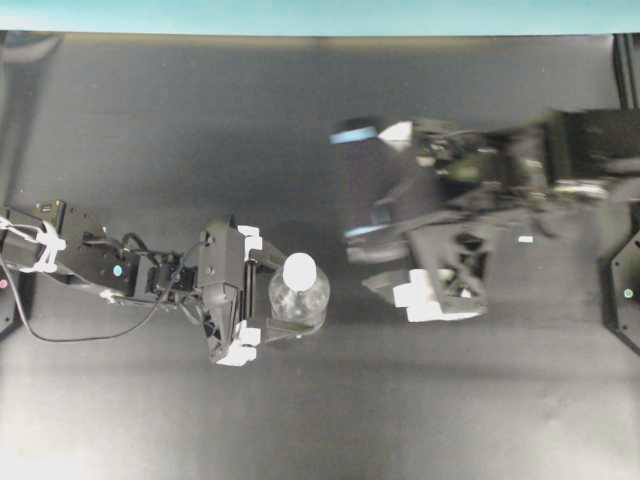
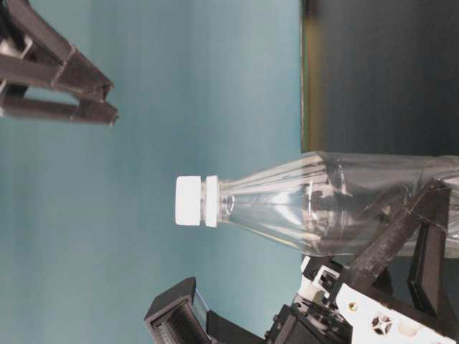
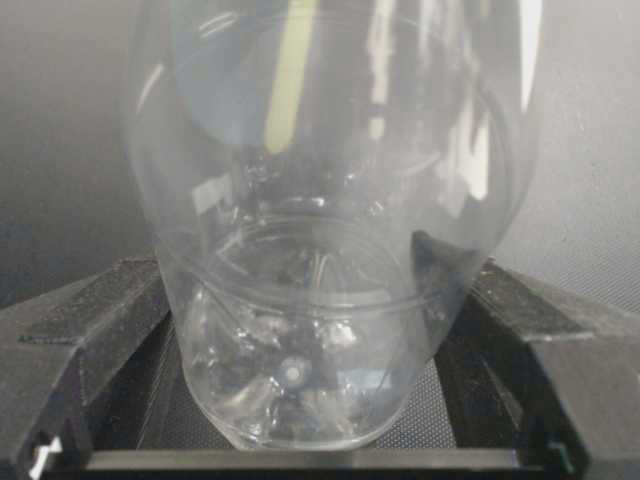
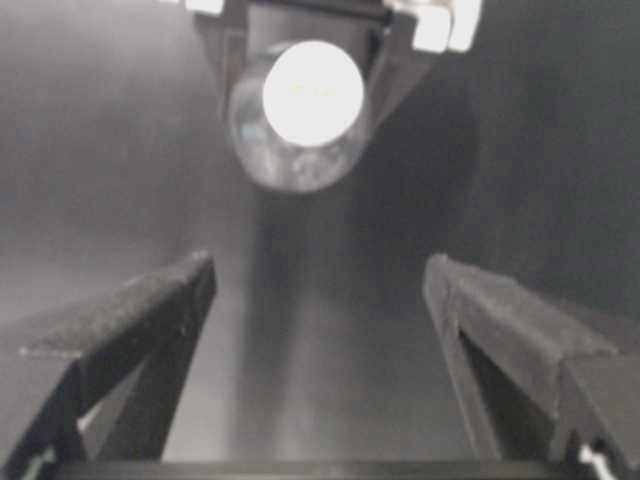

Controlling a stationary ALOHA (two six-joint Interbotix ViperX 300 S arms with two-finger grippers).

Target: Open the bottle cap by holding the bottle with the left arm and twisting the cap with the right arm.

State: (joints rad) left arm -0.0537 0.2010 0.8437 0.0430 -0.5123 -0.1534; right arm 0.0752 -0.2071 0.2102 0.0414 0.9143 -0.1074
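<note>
The clear bottle [image 1: 308, 308] stands upright on the dark table with its white bottle cap [image 1: 300, 271] on top. My left gripper [image 1: 272, 298] is shut on the bottle's lower body. In the left wrist view the bottle [image 3: 330, 200] fills the gap between both black fingers [image 3: 100, 320]. My right gripper [image 1: 358, 195] hangs open, up and to the right of the bottle, blurred and touching nothing. From the right wrist, the cap [image 4: 312, 92] lies ahead of the open gripper [image 4: 320, 290]. The side view shows the cap [image 2: 190, 201] free, with a right finger [image 2: 72, 79] apart from it.
The dark table [image 1: 200, 120] spreads all around the bottle. A teal strip [image 1: 300, 15] runs along its far edge. A black arm base [image 1: 625, 290] stands at the right edge, and the left arm's cable [image 1: 60, 335] trails near the left edge.
</note>
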